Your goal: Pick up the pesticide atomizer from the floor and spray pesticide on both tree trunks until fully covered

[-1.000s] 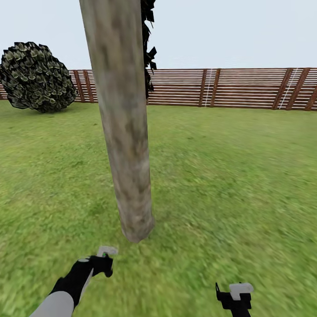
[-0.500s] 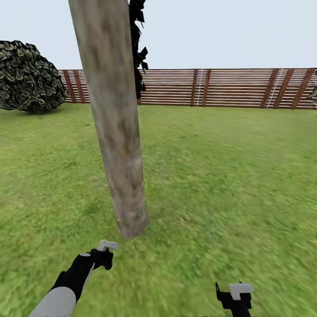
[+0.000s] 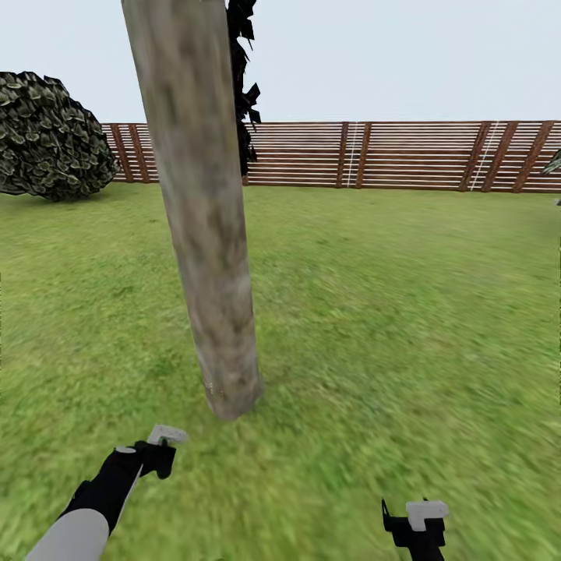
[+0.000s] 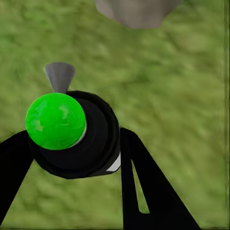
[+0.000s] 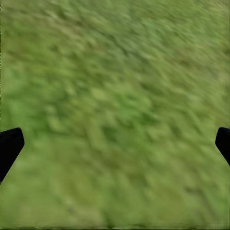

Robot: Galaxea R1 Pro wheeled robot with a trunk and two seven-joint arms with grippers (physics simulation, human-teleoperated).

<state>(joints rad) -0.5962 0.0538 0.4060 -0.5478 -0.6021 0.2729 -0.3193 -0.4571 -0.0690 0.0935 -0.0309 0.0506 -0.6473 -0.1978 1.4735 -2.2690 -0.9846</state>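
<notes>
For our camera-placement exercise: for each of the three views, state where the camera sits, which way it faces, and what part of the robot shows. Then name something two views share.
Head view: on the robot's head, facing forward and down over the lawn at the tree trunk, fence and bush; left gripper and right gripper show.
Left wrist view: by the left gripper, looking down along its fingers, clamped on the pesticide atomizer.
Right wrist view: by the right gripper, facing grass; dark fingertips wide apart.
Shared: head and left wrist views both show the trunk's base.
</notes>
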